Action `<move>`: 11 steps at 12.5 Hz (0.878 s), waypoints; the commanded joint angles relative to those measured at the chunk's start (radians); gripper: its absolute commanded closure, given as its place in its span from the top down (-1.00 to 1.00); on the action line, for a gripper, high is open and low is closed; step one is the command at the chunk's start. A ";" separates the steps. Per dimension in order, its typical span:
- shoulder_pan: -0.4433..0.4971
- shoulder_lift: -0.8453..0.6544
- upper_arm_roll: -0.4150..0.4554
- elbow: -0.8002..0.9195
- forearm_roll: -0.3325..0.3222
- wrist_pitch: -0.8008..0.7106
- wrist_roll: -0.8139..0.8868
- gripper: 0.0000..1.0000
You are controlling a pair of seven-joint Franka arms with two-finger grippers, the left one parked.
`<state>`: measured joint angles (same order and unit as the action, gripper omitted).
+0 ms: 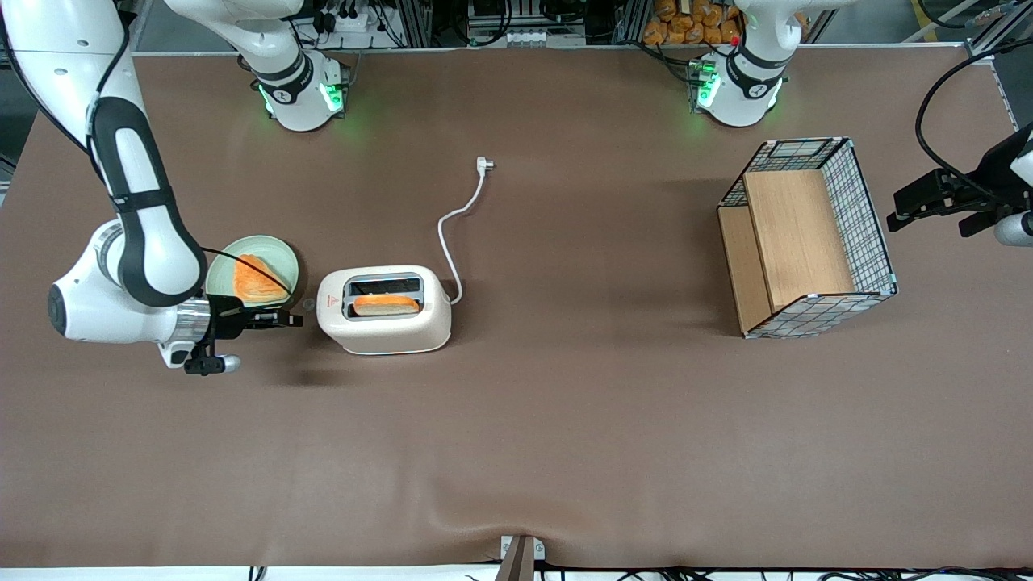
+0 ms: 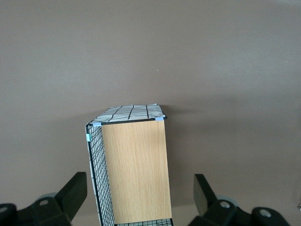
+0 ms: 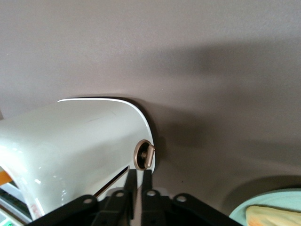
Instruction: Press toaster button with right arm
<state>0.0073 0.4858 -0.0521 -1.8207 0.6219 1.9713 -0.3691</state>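
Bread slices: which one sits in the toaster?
The slice standing in the toaster's slot nearer the front camera; the other lies on the green plate by the end effector.

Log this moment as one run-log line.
arm: right | gripper: shut, at toaster's narrow end, beside knob | contact: cannot tell | bread: in slot

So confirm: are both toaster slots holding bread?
No. The toaster has bread only in the slot nearer the front camera; the gripper is moving beside it.
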 commanded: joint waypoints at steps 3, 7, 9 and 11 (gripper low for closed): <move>-0.032 0.022 0.003 0.060 -0.021 -0.055 -0.008 1.00; -0.061 0.017 -0.024 0.119 -0.103 -0.090 -0.011 1.00; -0.073 0.017 -0.041 0.202 -0.108 -0.191 -0.005 1.00; -0.066 0.007 -0.071 0.254 -0.134 -0.250 -0.008 1.00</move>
<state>-0.0530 0.4876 -0.1132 -1.6376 0.5218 1.7812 -0.3713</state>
